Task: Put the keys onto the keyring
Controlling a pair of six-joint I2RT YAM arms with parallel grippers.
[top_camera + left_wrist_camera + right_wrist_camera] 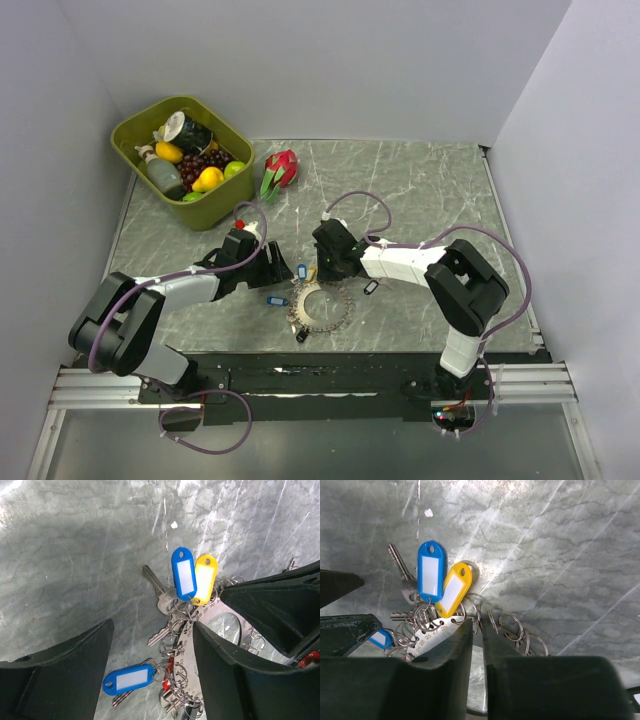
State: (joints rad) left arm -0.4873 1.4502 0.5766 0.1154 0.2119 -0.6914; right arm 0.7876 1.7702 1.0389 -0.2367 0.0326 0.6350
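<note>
The keyring (322,306) lies on the marble table near the front, a flat silvery ring fringed with small split rings. My right gripper (318,270) is shut on its far edge; in the right wrist view the fingers (455,650) pinch the numbered plate (432,632). Keys with a blue tag (430,571) and a yellow tag (452,590) hang there. My left gripper (152,627) is open, astride another blue-tagged key (129,680) beside the ring's left edge (200,625). A black-tagged key (371,287) lies loose to the right.
A green bin (232,125) of fruit and bottles stands at the back left, with a dragon fruit (282,168) beside it. White walls close in on both sides. The right gripper's black body (270,610) is close beside my left fingers.
</note>
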